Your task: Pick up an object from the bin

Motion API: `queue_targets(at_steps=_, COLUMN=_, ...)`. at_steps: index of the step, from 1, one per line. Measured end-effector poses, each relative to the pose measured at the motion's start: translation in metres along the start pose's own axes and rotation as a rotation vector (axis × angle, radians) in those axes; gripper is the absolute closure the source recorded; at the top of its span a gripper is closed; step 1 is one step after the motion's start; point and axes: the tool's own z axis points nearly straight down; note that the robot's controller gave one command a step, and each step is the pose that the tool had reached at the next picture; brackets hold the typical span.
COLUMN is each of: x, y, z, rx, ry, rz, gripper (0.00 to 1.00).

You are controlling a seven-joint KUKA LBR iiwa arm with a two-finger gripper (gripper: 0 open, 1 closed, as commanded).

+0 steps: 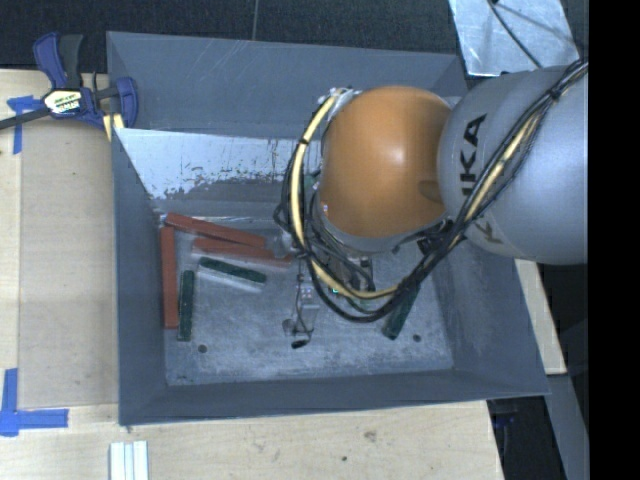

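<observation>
My gripper hangs below the orange wrist cover, low over the bin floor near the middle front, with bare floor under its tip. Just to its upper left lies a dark green stick, slanted, and above that an orange-red stick whose right end reaches close to the gripper's body. To the right of the gripper a short dark green stick lies slanted beside the cables. Nothing shows held in the gripper.
On the left side of the bin lie a long orange-red stick standing lengthwise, another green stick next to it, and an orange-red stick along the back. The arm and its cover hide the back right.
</observation>
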Motion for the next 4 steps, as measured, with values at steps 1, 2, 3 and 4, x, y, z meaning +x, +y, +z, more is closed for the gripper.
queue_targets(at_steps=1, x=-0.084, y=0.009, z=0.101, rx=0.001, ry=0.002, rz=-0.100, gripper=0.00)
queue_targets(at_steps=2, x=-0.094, y=0.016, z=0.153, rx=-0.001, ry=-0.001, rz=-0.113, gripper=0.00)
queue_targets(at_steps=3, x=-0.097, y=0.017, z=0.145, rx=-0.003, ry=-0.013, rz=-0.112, gripper=1.00)
queue_targets(at_steps=4, x=-0.110, y=-0.004, z=-0.031, rx=0.000, ry=-0.010, rz=-0.172, gripper=1.00)
